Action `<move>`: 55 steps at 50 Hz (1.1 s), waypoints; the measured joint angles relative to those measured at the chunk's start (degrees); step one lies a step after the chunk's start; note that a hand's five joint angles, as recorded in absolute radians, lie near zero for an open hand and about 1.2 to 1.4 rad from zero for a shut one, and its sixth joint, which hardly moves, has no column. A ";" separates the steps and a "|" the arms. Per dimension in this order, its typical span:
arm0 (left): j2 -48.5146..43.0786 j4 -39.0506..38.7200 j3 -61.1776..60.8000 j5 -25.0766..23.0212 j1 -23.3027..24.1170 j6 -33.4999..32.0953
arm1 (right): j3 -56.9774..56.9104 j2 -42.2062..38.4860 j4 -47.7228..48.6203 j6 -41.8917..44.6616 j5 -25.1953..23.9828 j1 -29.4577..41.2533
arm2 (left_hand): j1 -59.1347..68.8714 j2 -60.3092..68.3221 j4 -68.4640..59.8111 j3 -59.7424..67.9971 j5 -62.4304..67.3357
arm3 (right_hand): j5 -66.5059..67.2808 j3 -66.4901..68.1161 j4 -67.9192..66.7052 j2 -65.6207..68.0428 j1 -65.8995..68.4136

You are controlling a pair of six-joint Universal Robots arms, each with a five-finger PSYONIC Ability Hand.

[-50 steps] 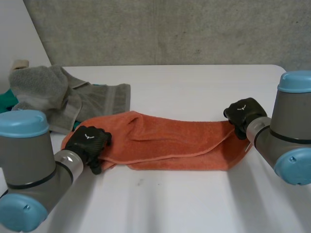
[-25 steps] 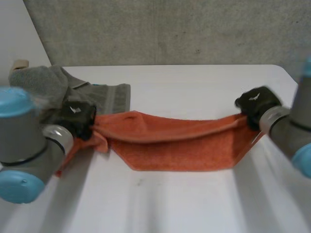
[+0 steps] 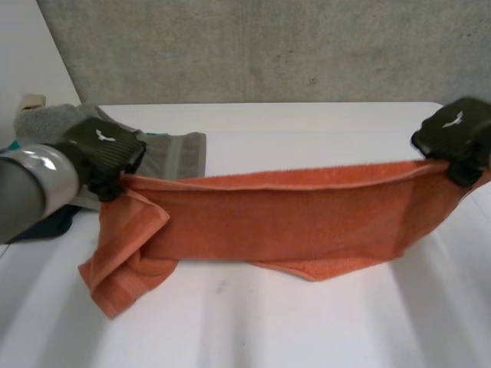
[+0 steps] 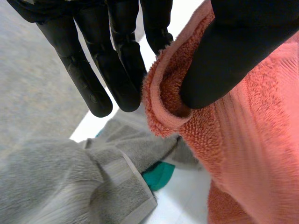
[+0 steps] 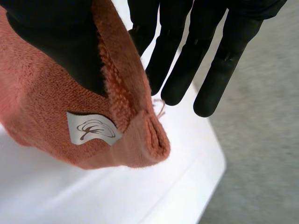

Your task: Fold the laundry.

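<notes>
An orange towel is stretched in the air between my two hands, its upper edge taut and its lower part sagging to the white table. My left hand pinches the towel's left top corner between thumb and fingers. At the other end my right hand pinches the right top corner, where a white label shows. The left end of the towel hangs in a loose bunch onto the table.
A grey towel lies crumpled at the table's back left, behind my left hand, also under that hand. Something teal peeks from beneath it. The table's right edge lies just past my right hand.
Both hands have risen and moved apart, lifting the orange towel off the table and pulling its upper edge taut. My left hand closed on its corner.
</notes>
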State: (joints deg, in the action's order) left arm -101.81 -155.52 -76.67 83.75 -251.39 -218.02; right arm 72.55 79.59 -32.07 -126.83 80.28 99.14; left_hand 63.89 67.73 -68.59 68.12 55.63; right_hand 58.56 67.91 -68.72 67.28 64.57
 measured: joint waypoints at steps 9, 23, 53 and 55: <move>-15.38 -18.64 14.97 1.88 2.08 -4.42 | -11.17 -14.41 14.10 -4.57 5.63 3.16 | 0.00 0.37 -0.11 0.00 0.00 | 0.00 0.19 0.00 0.00 0.00; -11.84 -52.18 27.47 -1.61 0.52 3.33 | -19.77 -11.09 56.11 -21.44 8.01 1.17 | 0.00 0.59 -0.22 0.05 1.47 | 0.33 0.22 0.00 0.00 0.00; -21.35 -45.23 -18.67 -10.84 -3.62 -5.69 | 17.87 -18.94 46.35 -14.30 1.44 -0.80 | -28.70 -31.19 31.36 -30.41 -28.23 | 0.38 0.23 0.00 0.00 0.00; -19.80 -45.09 -19.29 -10.62 -3.47 -5.70 | 18.36 -18.25 46.11 -14.54 1.29 -1.08 | -35.37 -38.67 39.34 -38.33 -36.40 | 0.38 0.23 0.00 0.00 0.00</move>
State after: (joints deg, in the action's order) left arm -121.60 -200.62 -95.97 73.13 -254.86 -223.71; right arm 90.91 61.35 14.05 -141.36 81.56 98.05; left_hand 28.52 29.06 -29.25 29.79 19.23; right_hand 58.94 68.14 -68.72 67.28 64.57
